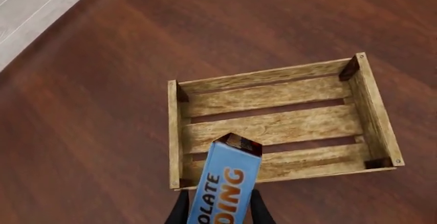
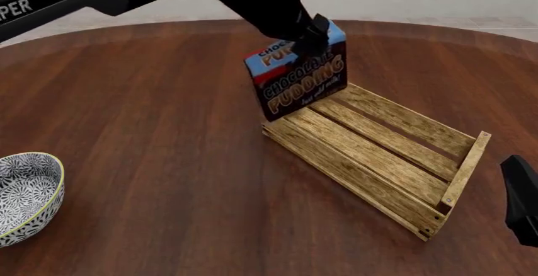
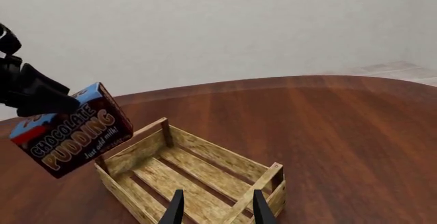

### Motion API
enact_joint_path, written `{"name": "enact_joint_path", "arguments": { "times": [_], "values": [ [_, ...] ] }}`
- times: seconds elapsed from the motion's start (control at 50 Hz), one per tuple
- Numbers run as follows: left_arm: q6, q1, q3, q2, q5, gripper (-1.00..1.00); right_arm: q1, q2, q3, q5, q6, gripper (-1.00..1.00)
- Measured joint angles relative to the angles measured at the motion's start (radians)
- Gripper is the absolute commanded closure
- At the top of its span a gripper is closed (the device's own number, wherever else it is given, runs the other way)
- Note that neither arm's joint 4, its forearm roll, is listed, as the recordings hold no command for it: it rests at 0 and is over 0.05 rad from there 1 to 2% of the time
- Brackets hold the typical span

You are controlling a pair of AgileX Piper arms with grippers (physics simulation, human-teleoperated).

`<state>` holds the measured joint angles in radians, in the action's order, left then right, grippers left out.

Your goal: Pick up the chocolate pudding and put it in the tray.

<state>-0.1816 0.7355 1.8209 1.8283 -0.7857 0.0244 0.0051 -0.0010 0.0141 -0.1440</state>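
Right end effector (image 3: 216, 207): low at the near right edge of the table, only a dark part of it shows in the front view. In its own wrist view the two fingers stand apart with nothing between them, pointing toward the tray.

Bowl (image 2: 25, 194): black-and-white pattern, on the table by the near left edge, well apart from the tray.

Table (image 2: 151, 137): dark red-brown wood, round edge at the far side.

Tray (image 2: 378, 156): light-wood slatted crate with dark corner posts, resting on the table right of the middle. It runs slantwise, one short end toward the near right edge, the other toward the far middle. Nothing lies inside it.

Pudding (image 2: 298, 74): in the air, tilted, above the far short end of the tray and not touching it. The brown lettered face looks toward the near side, the blue top with red band is up.

Left end effector (image 2: 307, 33): comes from the far left, over the table, clamped on the pudding at its top. In the left wrist view the black fingers (image 1: 181, 211) press both sides of the box.
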Motion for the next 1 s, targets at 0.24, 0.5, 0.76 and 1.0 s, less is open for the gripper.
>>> {"name": "enact_joint_path", "arguments": {
  "times": [0.24,0.5,0.76,1.0],
  "values": [
    [-0.011,0.030,0.134,0.088,-0.052,1.00,0.003,-0.002,0.000,-0.001,-0.002,-1.00],
    [-0.023,0.059,0.246,0.163,-0.099,1.00,0.003,-0.003,0.000,-0.002,-0.004,-1.00],
    [-0.034,0.078,0.372,0.246,-0.158,1.00,-0.004,-0.004,-0.001,-0.003,-0.001,-1.00],
    [-0.037,0.099,0.543,0.348,-0.233,1.00,-0.011,-0.004,-0.001,-0.005,0.002,-1.00]
  ]
}}
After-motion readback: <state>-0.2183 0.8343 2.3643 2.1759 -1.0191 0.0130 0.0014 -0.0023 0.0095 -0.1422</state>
